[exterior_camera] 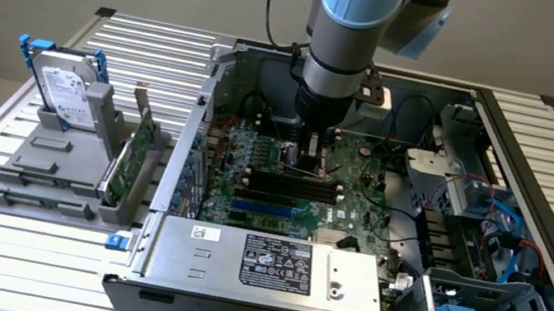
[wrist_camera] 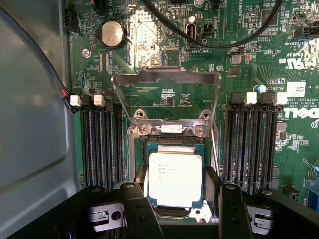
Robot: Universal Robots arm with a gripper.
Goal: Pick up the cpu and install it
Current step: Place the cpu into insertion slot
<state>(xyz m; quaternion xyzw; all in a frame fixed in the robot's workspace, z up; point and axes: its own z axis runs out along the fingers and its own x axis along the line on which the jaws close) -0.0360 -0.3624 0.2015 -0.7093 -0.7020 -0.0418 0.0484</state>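
The gripper (wrist_camera: pixel 179 186) is down low over the motherboard (wrist_camera: pixel 279 64), jaws standing wide; its two black fingers (wrist_camera: pixel 137 209) straddle the cpu (wrist_camera: pixel 175 179), one on each side, and a sliver of gap shows between the chip and at least one finger, so this does not read as a grip. The cpu lies flat and square inside the socket (wrist_camera: pixel 172 137), silver top up, faint print across it, pale rim showing all round. The socket's metal load plate (wrist_camera: pixel 167 77) is swung up and open, hinged at the far edge of the socket from the fingers. Banks of black memory slots (wrist_camera: pixel 99 144) run along both sides of the socket, white clips at their ends. Further out, a round coin battery (wrist_camera: pixel 112 34) sits on the green board and a black cable (wrist_camera: pixel 214 42) loops across to the right of it.

In the exterior view the arm (exterior_camera: pixel 346 33) drops straight down into the open computer case (exterior_camera: pixel 543 164), with the gripper (exterior_camera: pixel 309 161) right at the board in the middle. The grey power supply (exterior_camera: pixel 271 263) fills the near edge of the case. Out on the slatted table (exterior_camera: pixel 161 45), at the exterior view's left and well apart from the case, a hard drive (exterior_camera: pixel 64 92) in blue brackets stands tilted on a grey stand (exterior_camera: pixel 63 172), with a green card (exterior_camera: pixel 133 149) upright just beside it.
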